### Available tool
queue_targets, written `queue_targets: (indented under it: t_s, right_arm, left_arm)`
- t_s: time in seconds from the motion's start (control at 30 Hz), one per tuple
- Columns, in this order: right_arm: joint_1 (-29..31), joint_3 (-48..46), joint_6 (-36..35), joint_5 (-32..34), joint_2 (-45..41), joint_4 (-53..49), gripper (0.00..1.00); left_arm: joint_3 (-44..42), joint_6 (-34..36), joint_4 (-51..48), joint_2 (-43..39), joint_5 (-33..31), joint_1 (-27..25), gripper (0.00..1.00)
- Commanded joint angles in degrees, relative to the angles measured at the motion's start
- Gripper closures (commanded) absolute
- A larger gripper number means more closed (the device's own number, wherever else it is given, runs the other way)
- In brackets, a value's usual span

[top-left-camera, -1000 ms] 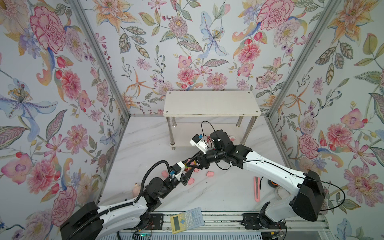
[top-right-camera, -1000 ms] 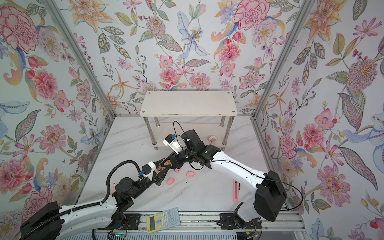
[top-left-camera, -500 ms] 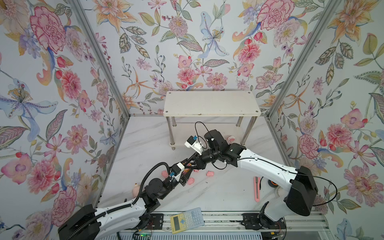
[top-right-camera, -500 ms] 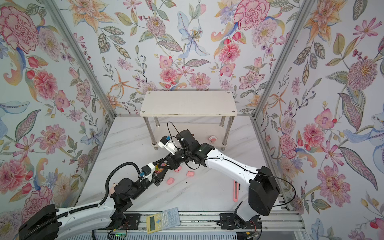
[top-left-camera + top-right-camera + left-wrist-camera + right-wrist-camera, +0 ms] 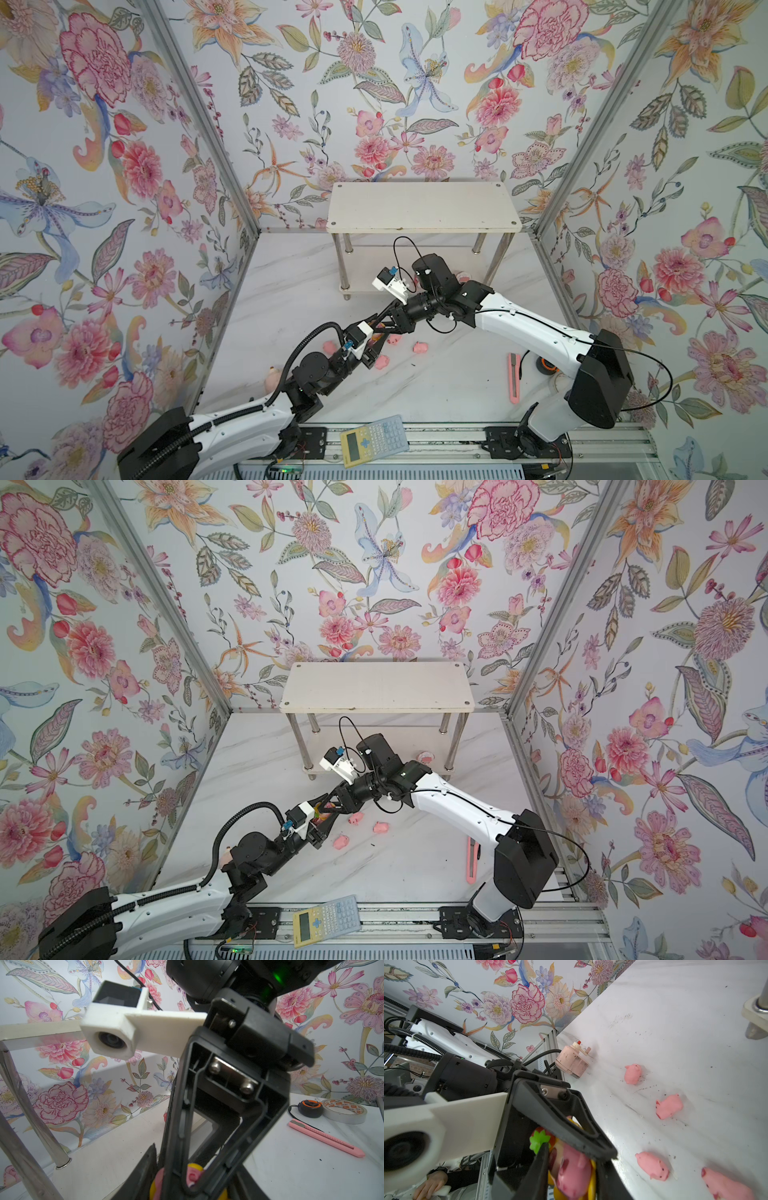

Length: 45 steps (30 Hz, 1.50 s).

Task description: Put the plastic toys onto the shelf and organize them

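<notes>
Right wrist view looks straight at the yellow-maned toy [image 5: 575,1172]. It is up off the bench [image 5: 685,1032], in the spot where the two arms meet. The right gripper [image 5: 572,1180] has a jaw on each side of the pink body and looks closed on it. The left gripper [image 5: 195,1182] comes from the other way, and its jaws look closed on the same toy too. I cannot tell which one does most of the holding.

I think this toy is very light and a bit squashy, like a rubber bath toy. It looks smooth, so it could slip or pop out if it is pinched hard. The best place to hold it is the fat pink middle. The yellow mane and the little green leafy bit could bend.

This view also shows four pink pigs [image 5: 669,1106] lying apart on the bench.

Left wrist view shows only a peek of the toy's yellow and pink, because the right gripper fills the middle. But it shows a pink utility knife [image 5: 326,1138] and a tape roll [image 5: 345,1112] off to the side, which the right wrist view does not.

Both top views show the whole shelf [image 5: 424,205] by the back wall, well apart from the held toy. A round pink-and-white toy [image 5: 463,275] sits on its low board. The wrist views catch only parts of the shelf.
</notes>
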Motion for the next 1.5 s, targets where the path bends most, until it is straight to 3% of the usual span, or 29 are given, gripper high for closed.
queue_targets:
  t_s: [0.0,0.27,0.4,0.6,0.8,0.9,1.03,1.13,1.23,1.47]
  right_arm:
    - [0.61,2.16,1.26,-5.08,1.37,-0.58,0.68]
    - [1.98,3.21,3.12,-13.64,5.26,-1.81,0.56]
    - [2.68,3.13,3.63,-16.2,6.22,-1.76,0.53]
    - [3.59,2.82,3.55,-19.41,6.07,-1.63,0.4]
    - [4.53,1.51,3.62,-20.54,5.83,-1.63,0.39]
    - [4.34,0.35,3.61,-20.1,5.05,-1.63,0.48]
    - [3.69,-0.82,3.78,-19.52,3.84,-1.63,0.77]
    - [3.05,-1.21,3.73,-18.71,3.16,-1.65,0.9]
    - [2.63,-1.01,3.55,-17.68,2.93,-1.63,0.98]
    - [-0.43,-0.3,2.93,-13.5,3.26,-1.81,1.0]
  left_arm:
    - [2.93,3.4,-1.35,0.37,3.7,-0.91,0.62]
    - [6.31,9.51,-8.19,1.0,6.09,-1.65,0.62]
    - [5.83,11.39,-8.42,-0.01,5.63,-2.07,0.62]
    - [4.75,12.17,-7.29,-1.07,4.08,-2.04,0.62]
    - [4.84,12.48,-6.69,-1.27,2.89,-2.09,0.62]
    - [4.84,12.52,-6.69,-1.62,2.45,-2.12,0.62]
    - [4.75,12.13,-6.52,-1.88,0.8,-2.08,0.59]
    - [4.4,11.25,-5.58,-2.17,-0.47,-2.08,0.36]
    - [4.15,10.33,-4.54,-2.46,-1.36,-2.12,0.01]
    - [2.48,9.07,-2.12,-3.03,-4.41,-2.09,0.01]
